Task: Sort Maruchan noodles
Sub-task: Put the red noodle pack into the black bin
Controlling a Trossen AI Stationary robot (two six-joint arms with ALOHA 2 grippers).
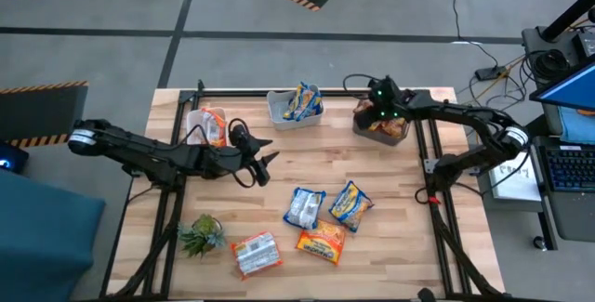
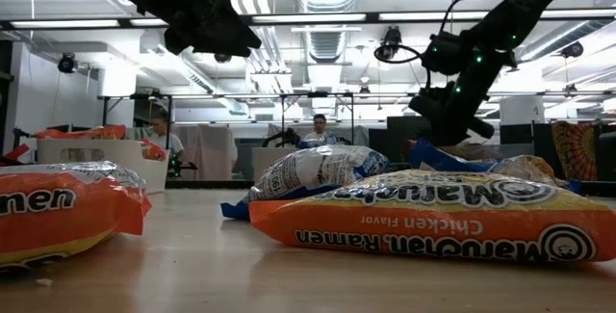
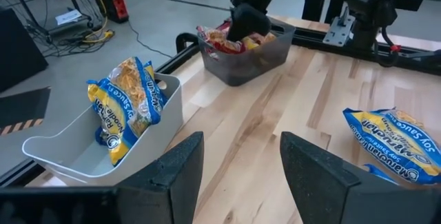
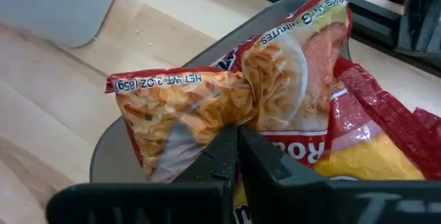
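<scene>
Several Maruchan packets lie flat on the table: a white-and-blue one (image 1: 305, 206), a blue-and-yellow one (image 1: 350, 203), an orange one (image 1: 322, 243) (image 2: 433, 219) and a white-with-red one (image 1: 255, 253). The white bin (image 1: 279, 109) (image 3: 165, 96) holds blue-and-yellow packets (image 3: 127, 107). My left gripper (image 1: 265, 163) (image 3: 238, 162) hovers open over bare wood near the table's middle. My right gripper (image 1: 381, 107) (image 4: 238, 148) is over the dark grey bin (image 1: 363, 124) at the far right, shut on a red-and-orange packet (image 4: 207, 103). My right gripper pinches the red-and-orange packet between its two fingers at the middle of one long edge (image 4: 238, 117), where the plastic is gathered into creases. The fingers come from above, slanting down into the bin. The packet spreads to both sides over the other packets (image 4: 372, 127) in the grey bin.
A clear bin (image 1: 192, 127) at the far left holds a white-and-red packet. A small green plant (image 1: 202, 234) stands near the table's near left corner. Black frame rails run along the table's left and right sides. Bare wood lies between the bins and the loose packets.
</scene>
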